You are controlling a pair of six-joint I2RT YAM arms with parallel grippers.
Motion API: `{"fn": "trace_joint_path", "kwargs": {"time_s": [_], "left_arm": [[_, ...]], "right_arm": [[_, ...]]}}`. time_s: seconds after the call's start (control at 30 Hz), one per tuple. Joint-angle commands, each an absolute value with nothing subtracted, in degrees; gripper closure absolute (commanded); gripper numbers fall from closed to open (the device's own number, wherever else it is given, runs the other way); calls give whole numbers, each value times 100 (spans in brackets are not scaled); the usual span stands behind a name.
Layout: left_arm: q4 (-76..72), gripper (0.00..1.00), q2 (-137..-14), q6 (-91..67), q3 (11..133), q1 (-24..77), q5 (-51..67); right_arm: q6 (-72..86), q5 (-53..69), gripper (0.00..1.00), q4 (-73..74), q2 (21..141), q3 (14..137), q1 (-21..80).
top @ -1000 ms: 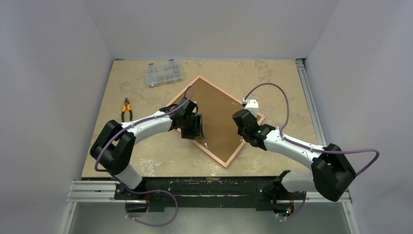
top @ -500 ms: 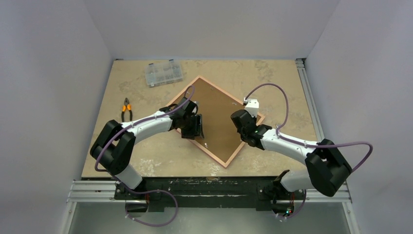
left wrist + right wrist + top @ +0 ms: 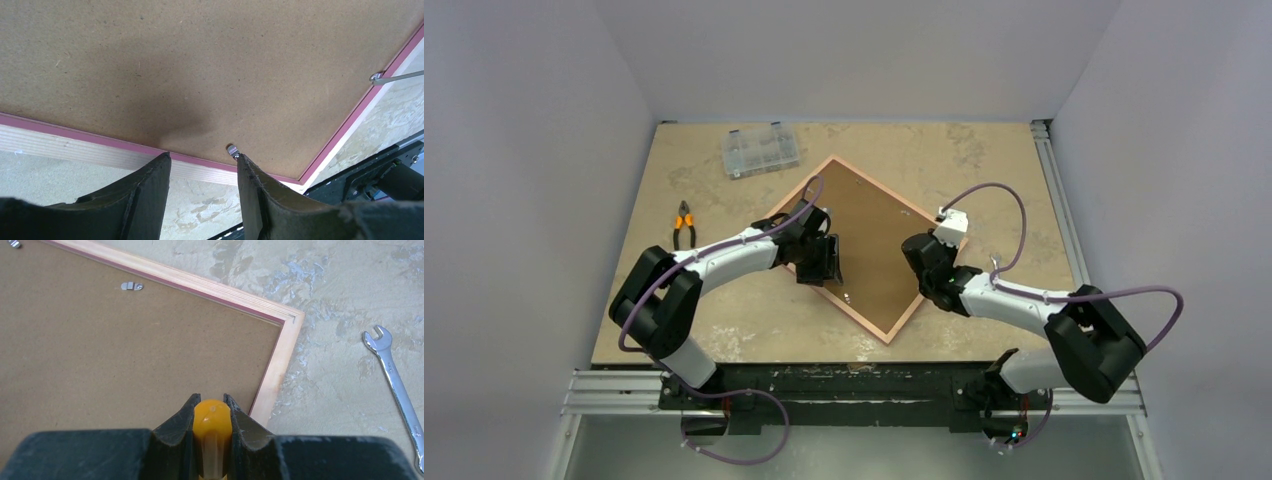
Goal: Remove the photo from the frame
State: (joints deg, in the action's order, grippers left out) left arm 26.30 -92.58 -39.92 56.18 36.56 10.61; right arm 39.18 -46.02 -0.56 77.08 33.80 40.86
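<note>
The frame lies face down as a diamond on the table, its brown backing board up. The photo is hidden under that board. My left gripper stands open astride the frame's left edge. In the left wrist view its right fingertip is near a small metal tab. My right gripper hovers over the right corner, shut on a yellow tool handle. A thin metal shaft reaches another tab at the frame's edge.
A clear compartment box stands at the back left and orange-handled pliers lie left of the frame. A steel wrench rests on the table right of the frame's corner. Another tab sits on the board.
The right arm has shifted: its wrist turned, and its elbow swung slightly left. The left arm and the frame have not moved.
</note>
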Motion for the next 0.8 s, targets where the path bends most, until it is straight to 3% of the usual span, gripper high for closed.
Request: {"fn": "trace_joint_path", "kwargs": {"time_s": [0.0,0.43,0.77], "left_arm": [[2871,50,-9428,-3990,5599,3641,769],[2861,50,-9407,-3999,5557,3648,782],[2861,50,-9335,-3990,5537,3652,791]], "right_arm": [[4341,-5167,100,-236,7882,3171,4091],[4106,-5512,100,-1201,8358,3160,3985],[2755,-5413,100,-2097,8730,3777,3712]]}}
